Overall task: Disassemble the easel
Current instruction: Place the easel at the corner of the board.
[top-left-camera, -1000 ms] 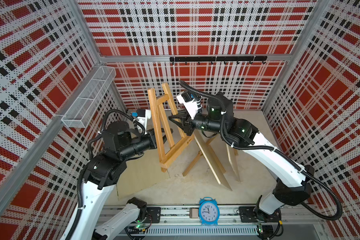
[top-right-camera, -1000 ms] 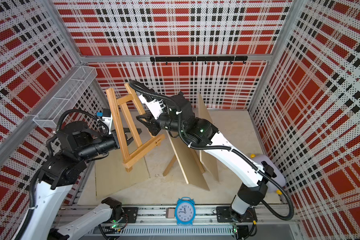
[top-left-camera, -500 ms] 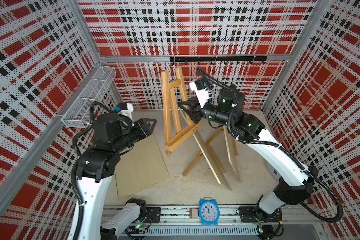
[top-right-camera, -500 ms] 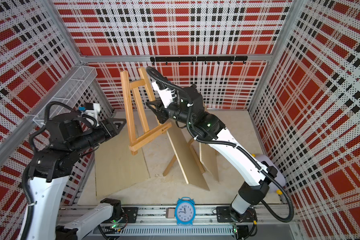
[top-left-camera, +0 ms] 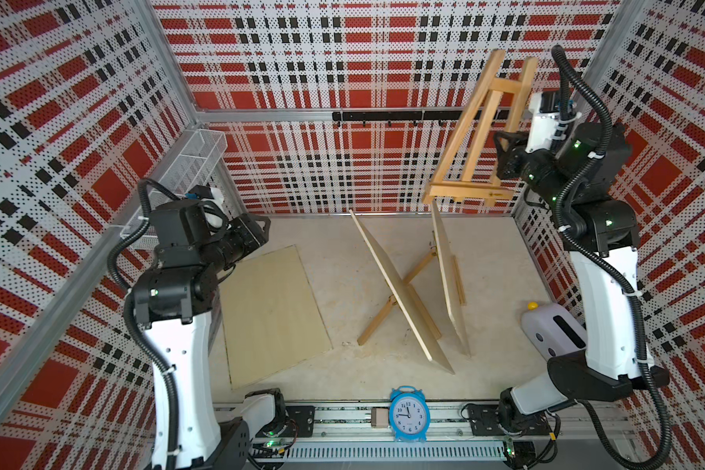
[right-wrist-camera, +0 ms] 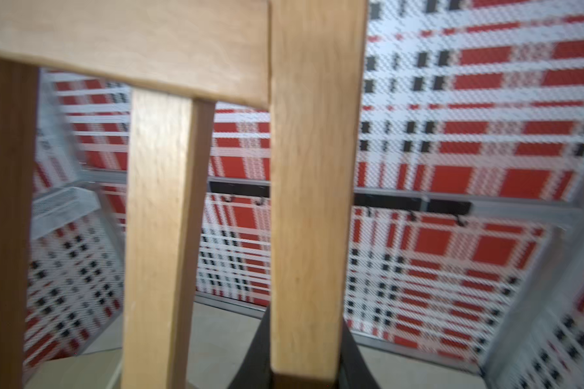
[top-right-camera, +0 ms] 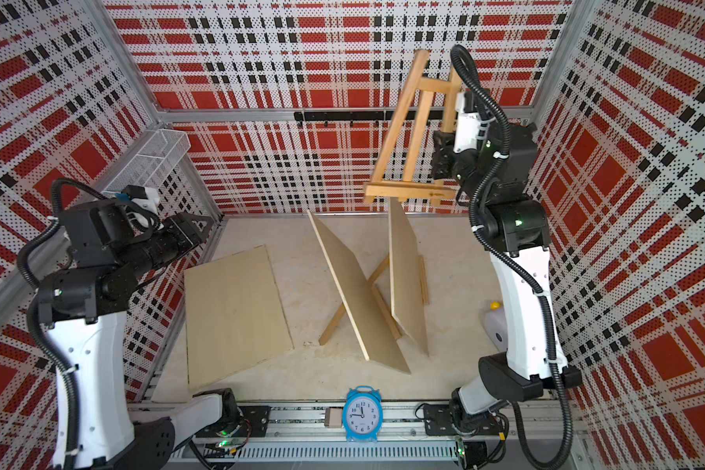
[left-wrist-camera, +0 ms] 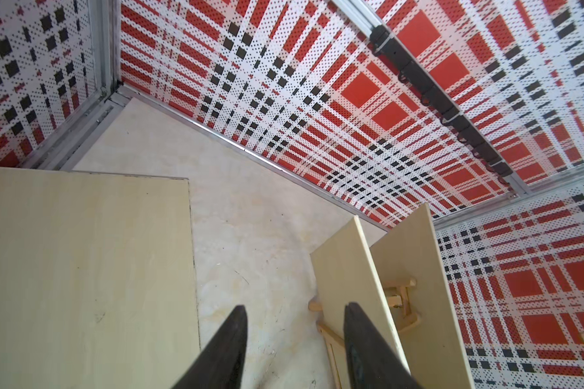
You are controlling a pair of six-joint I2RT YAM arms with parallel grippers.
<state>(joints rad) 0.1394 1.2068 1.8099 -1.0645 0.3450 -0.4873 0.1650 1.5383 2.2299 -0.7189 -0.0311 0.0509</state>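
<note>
Clamping the right jaws tight on one upright of the easel frame [top-left-camera: 465,192], lifted clear of the desk [top-left-camera: 334,252] and tilted, high near the back right corner. Holding the left jaws partly apart and empty, near the flat board [top-left-camera: 269,313] lying by the left wall. Between both arms, two more boards [top-left-camera: 399,285] propped on edge against wooden legs [top-left-camera: 377,321].

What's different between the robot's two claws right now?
The left gripper is open and empty; the right gripper is shut on a rail of the wooden easel. The left gripper points toward the table and the flat board; the right gripper is raised, holding the easel in the air. Both have two black fingers.
</note>
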